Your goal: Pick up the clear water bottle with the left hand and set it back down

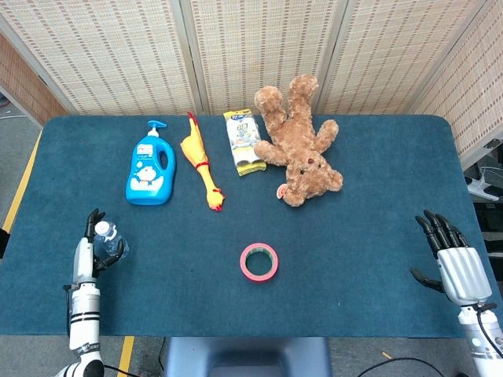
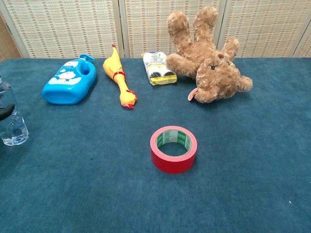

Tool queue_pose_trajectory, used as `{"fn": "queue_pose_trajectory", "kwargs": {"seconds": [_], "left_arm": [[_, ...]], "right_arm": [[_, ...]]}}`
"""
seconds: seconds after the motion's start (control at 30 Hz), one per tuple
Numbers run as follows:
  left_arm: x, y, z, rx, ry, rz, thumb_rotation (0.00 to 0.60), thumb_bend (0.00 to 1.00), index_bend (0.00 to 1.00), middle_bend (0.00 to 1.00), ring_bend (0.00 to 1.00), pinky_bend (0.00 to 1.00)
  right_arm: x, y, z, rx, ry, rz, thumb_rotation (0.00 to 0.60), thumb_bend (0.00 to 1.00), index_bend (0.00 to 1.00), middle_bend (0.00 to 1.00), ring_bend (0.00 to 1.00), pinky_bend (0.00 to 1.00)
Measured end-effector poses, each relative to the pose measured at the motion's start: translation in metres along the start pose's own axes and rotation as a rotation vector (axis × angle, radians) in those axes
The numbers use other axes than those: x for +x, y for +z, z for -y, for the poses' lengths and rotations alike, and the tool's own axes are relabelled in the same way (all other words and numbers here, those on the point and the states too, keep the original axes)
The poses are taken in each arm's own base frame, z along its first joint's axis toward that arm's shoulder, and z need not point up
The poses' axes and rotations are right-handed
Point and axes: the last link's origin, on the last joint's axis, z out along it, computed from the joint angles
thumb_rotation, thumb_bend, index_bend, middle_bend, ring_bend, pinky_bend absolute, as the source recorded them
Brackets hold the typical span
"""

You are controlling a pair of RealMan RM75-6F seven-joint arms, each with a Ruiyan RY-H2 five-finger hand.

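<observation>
The water bottle (image 1: 109, 239) stands upright on the table (image 1: 354, 196) close to its left edge, toward the front corner. The left hand (image 1: 88, 250) sits right against it with fingers partly spread around it; whether they grip it I cannot tell. A sideways brush while letting go could tip the bottle off that near edge. The right hand (image 1: 456, 263) hangs open, fingers apart, by the right edge.

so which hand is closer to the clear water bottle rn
Left. The left hand is right at the clear water bottle, fingers around its near-left side. The right hand is far across the table, at its right edge.
</observation>
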Motion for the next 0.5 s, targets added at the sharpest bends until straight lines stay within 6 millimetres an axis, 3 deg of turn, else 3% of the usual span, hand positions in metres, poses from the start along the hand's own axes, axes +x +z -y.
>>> {"fn": "queue_pose_trajectory", "kwargs": {"seconds": [0.5], "left_arm": [[0.046,-0.004,-0.014,-0.063,0.249,0.128,0.600,0.40,0.00,0.00,0.00,0.17]], "right_arm": [[-0.001,0.001,0.001,0.003,-0.002,0.002,0.600,0.10,0.00,0.00,0.00,0.17]]}}
